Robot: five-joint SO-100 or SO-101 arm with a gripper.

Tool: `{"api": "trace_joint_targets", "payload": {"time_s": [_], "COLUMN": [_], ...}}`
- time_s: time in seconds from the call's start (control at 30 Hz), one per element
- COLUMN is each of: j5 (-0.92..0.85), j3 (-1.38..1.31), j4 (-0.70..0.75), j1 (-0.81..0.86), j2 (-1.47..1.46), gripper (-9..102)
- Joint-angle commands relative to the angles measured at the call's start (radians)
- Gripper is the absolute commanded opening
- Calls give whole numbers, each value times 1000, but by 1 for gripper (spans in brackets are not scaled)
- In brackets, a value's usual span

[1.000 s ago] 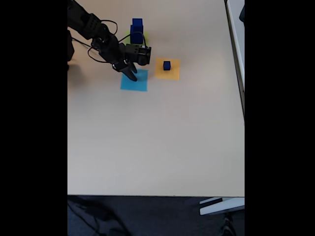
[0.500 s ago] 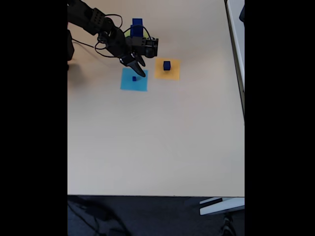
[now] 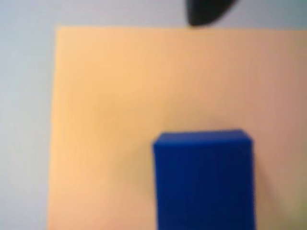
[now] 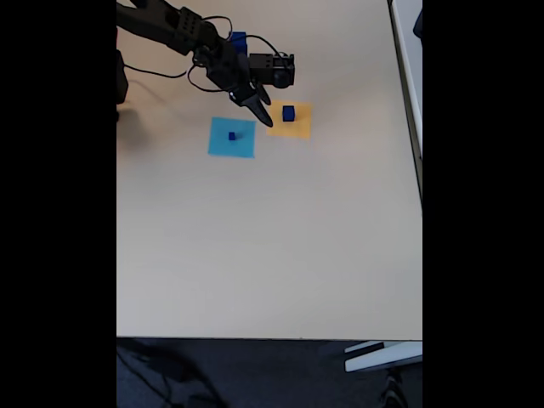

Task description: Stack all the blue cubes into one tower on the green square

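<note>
In the fixed view the near part of the pale tabletop (image 4: 272,255) lies bare, with dark floor below its near edge. Farther back, a flat light-blue square (image 4: 232,138) carries a tiny blue cube (image 4: 232,135) near its middle. Just right of it and slightly farther lies an orange-yellow square (image 4: 290,120) with a small blue cube (image 4: 289,112) standing on it, toward its far side. The black arm (image 4: 170,25) reaches in from the far left, cables looping off it, and its fingers (image 4: 260,112) point down toward the left edge of the orange-yellow square, just left of the small blue cube and apart from it. The fingers are parted and hold nothing that can be seen, though just how far open they are cannot be told at this size. Behind the arm, a bit of blue cube (image 4: 239,39) shows above the wrist, part of the stack at the far side; the arm hides what it rests on.

The wrist view is blurred: the small blue cube (image 3: 204,179) stands upright at lower centre-right on the orange-yellow square (image 3: 105,120), and a dark fingertip (image 3: 207,12) pokes in at the top edge, clear of the cube
</note>
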Motion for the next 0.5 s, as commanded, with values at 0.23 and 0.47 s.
{"api": "trace_joint_targets", "payload": {"time_s": [0.23, 0.47], "j5": [15, 3], "j3": [-104, -166], "j4": [-58, -57], "j1": [-41, -55], "j2": [-55, -110], "gripper": [29, 28]}}
